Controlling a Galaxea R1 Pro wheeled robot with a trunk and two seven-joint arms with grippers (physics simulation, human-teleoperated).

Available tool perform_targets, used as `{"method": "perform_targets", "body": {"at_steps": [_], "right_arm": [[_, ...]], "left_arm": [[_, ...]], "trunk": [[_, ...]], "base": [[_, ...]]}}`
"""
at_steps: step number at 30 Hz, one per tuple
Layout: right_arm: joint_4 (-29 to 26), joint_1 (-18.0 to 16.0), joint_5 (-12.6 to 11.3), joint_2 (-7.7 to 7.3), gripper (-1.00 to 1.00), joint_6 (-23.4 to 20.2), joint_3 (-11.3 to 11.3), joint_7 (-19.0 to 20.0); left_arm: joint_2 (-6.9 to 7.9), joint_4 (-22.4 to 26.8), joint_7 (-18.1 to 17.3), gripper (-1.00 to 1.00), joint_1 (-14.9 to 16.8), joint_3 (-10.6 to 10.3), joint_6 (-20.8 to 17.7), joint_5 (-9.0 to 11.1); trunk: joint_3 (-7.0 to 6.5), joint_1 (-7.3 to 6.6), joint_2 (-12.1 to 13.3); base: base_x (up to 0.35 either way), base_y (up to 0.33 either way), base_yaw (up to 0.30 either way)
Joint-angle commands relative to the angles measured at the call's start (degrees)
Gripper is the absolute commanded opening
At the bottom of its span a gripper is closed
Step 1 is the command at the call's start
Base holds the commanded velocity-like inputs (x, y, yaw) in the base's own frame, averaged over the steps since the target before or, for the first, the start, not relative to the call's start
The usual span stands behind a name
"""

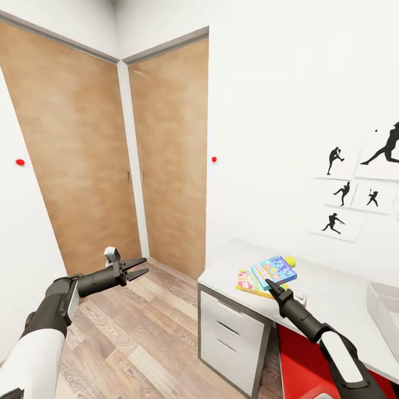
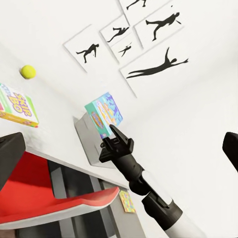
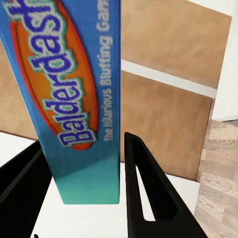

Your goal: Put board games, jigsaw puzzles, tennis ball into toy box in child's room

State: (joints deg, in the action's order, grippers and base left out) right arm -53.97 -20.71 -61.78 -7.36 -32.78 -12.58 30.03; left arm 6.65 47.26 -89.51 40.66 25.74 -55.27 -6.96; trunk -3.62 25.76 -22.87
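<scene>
While the right gripper (image 3: 82, 191) clamps its jaws on the blue board game (image 1: 275, 269), that box hangs above the counter (image 1: 327, 293), beside the SKIP-BO box (image 1: 246, 281). Behind them lies the tennis ball (image 1: 290, 261). Over the floor (image 1: 149, 332), the left gripper (image 1: 139, 267) has its jaws spread, empty.

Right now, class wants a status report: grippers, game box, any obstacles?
Right gripper shut on Balderdash box, lifted over table. Left gripper open, empty. Toy box further right; path looks clear.
</scene>
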Motion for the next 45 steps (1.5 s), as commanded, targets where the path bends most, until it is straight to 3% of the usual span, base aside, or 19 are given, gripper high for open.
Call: {"method": "perform_targets", "body": {"at_steps": [1, 18, 45], "right_arm": [[0.0, 0.0, -0.3, 0.00, -1.00, -0.4, -0.1, 0.0], [0.0, 0.0, -0.3, 0.04, -1.00, -0.4, -0.1, 0.0], [0.1, 0.0, -0.3, 0.04, -1.00, -0.4, -0.1, 0.0]], "left_arm": [[-0.04, 0.0, -0.5, 1.00, 0.0, 0.1, -0.6, -0.6], [0.07, 0.0, -0.5, 1.00, 0.0, 0.2, -0.5, -0.6], [-0.01, 0.0, -0.5, 1.00, 0.0, 0.1, -0.5, -0.6]], "trunk": [[0.03, 0.02, 0.0], [0.02, 0.02, 0.0], [-0.63, 0.02, 0.0]], "base": [[0.000, 0.000, -0.011], [0.000, 0.000, -0.016], [0.069, 0.060, -0.263]]}}
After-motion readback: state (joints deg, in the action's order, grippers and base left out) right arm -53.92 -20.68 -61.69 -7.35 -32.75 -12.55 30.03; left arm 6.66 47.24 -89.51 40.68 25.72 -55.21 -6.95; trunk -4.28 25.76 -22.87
